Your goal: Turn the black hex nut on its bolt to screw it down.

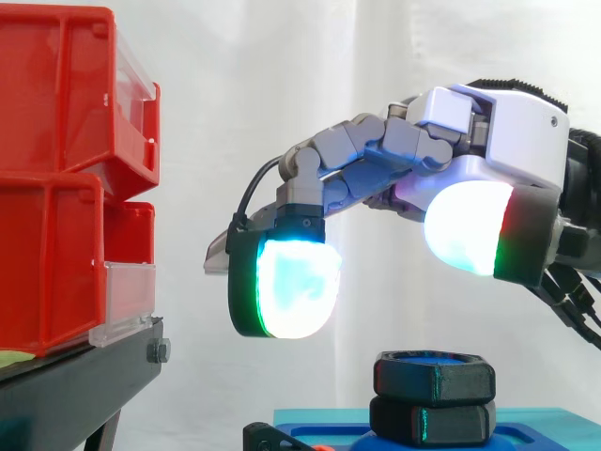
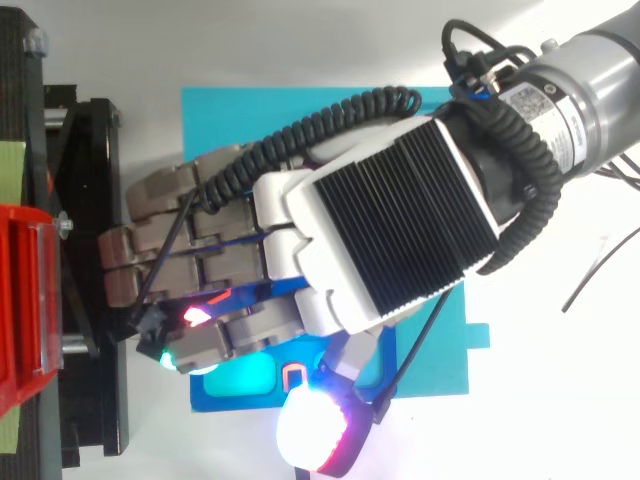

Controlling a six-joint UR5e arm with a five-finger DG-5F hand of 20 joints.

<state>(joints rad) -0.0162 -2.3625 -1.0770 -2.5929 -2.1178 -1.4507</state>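
White curtain (image 1: 282, 94) was hung behind the work, and red bins (image 1: 56, 169) were stacked on a black stand (image 1: 84, 381) at the left of the side view. At the bottom of that view, right of centre, the black hex nut (image 1: 434, 378) was seated on its bolt above a second black hex piece (image 1: 432, 421), and both were mounted on a blue plate (image 1: 554, 427). The hand (image 1: 488, 132) was held above the nut, spread wide with nothing gripped. One glowing fingertip (image 1: 291, 287) was placed to the nut's upper left and the thumb pad (image 1: 465, 225) to its upper right, both clear of it.

Trouble could be expected if the hand were lowered too far: the lower hex piece might be caught along with the nut, so that nothing would be turned. If the hand were closed off centre, the pads could be slid off the flats.

The gap between pads and nut was given by the side view. From the top view, the hand (image 2: 400, 230) was seen laid across the plate (image 2: 230, 120), its fingers stretched toward the stand at the left.
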